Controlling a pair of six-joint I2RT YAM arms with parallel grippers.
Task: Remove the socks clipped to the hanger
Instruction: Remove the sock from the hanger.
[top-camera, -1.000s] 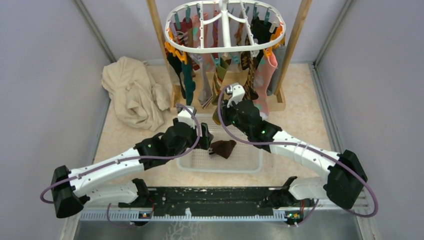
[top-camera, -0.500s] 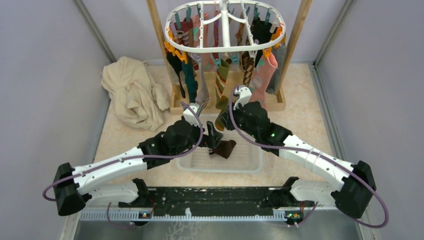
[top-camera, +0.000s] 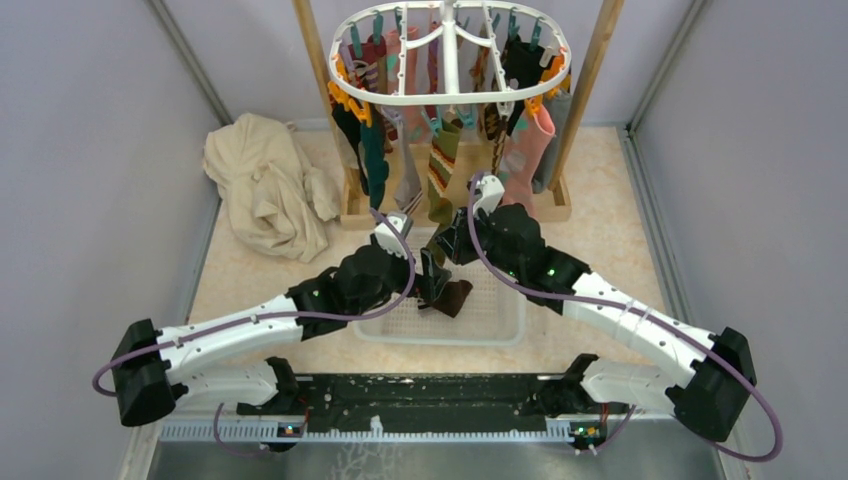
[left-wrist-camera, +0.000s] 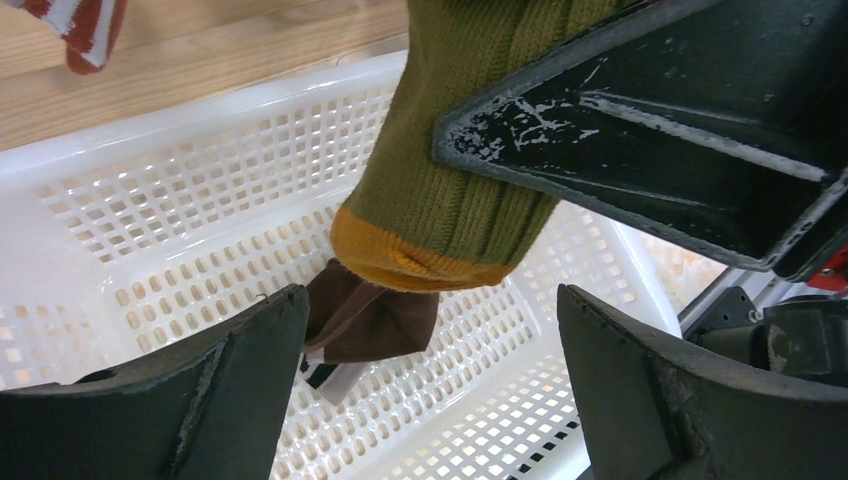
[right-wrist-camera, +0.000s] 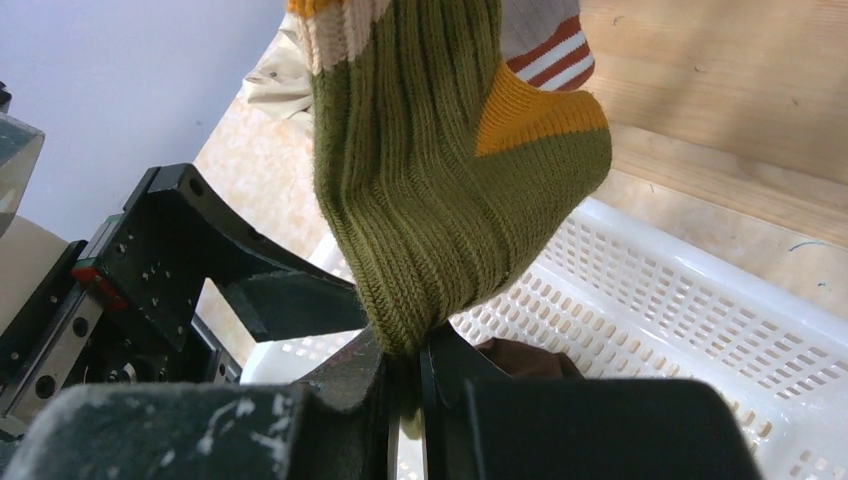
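Observation:
The white oval hanger (top-camera: 450, 95) hangs at the back with several socks clipped under it. My right gripper (top-camera: 447, 243) (right-wrist-camera: 405, 365) is shut on the foot of an olive-green sock (right-wrist-camera: 440, 200) with an orange heel and toe. It holds the sock over the white basket (top-camera: 500, 322). The sock's striped leg (top-camera: 441, 165) runs up towards the hanger; its clip is hidden. My left gripper (top-camera: 428, 278) (left-wrist-camera: 430, 300) is open and empty, just below the sock's orange toe (left-wrist-camera: 420, 265). A brown sock (top-camera: 452, 295) (left-wrist-camera: 370, 320) lies in the basket.
A crumpled beige cloth (top-camera: 265, 185) lies at the back left. The wooden frame (top-camera: 588, 80) holds up the hanger, its base just behind the basket. Grey walls close in both sides.
My left gripper has moved a little to the right, and my right gripper a little back towards me. My left gripper has come in under the olive sock. My right gripper has kept its hold on the sock.

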